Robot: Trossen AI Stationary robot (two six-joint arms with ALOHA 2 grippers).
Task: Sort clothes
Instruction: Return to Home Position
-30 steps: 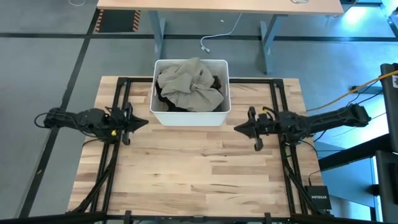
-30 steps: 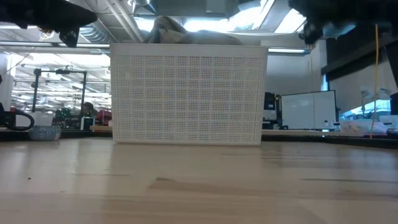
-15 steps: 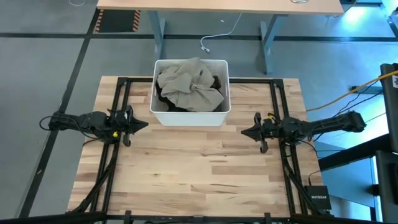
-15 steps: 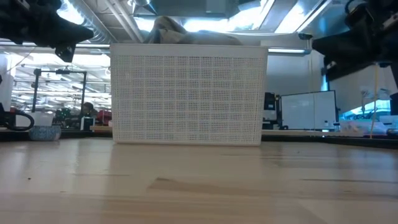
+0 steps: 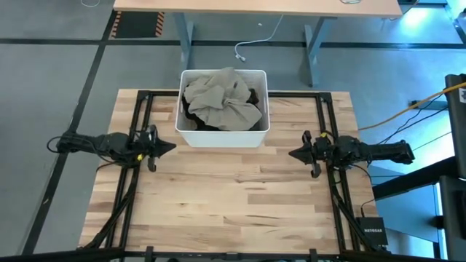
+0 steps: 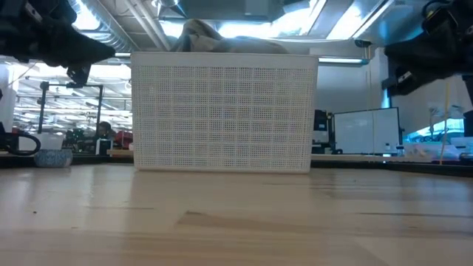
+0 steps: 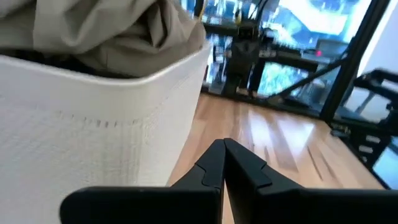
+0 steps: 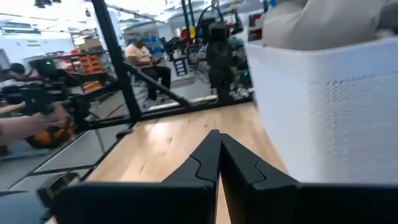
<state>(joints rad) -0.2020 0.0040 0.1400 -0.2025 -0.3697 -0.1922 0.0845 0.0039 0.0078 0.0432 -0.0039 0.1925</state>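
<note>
A light beige-grey garment (image 5: 222,98) lies crumpled on top of the pile in the white bin (image 5: 223,135), with dark cloth (image 5: 255,94) showing under it at the bin's edges. The beige cloth also shows over the bin's rim in the left wrist view (image 7: 106,31). My left gripper (image 5: 172,146) is shut and empty, above the table to the left of the bin's near corner. My right gripper (image 5: 292,154) is shut and empty, to the right of the bin. The pink and olive garments are hidden.
The bin stands at the middle of the table's far edge (image 5: 226,91). Black frame rails (image 5: 138,116) run along the table's left and right sides. Bare wood (image 5: 233,196) lies in front of the bin. People show in the room beyond (image 8: 140,53).
My right gripper has drawn back toward the table's right edge and a little toward its near edge. My left gripper has gone slightly toward the near edge. Both stay shut. The clothes in the bin lie as before.
</note>
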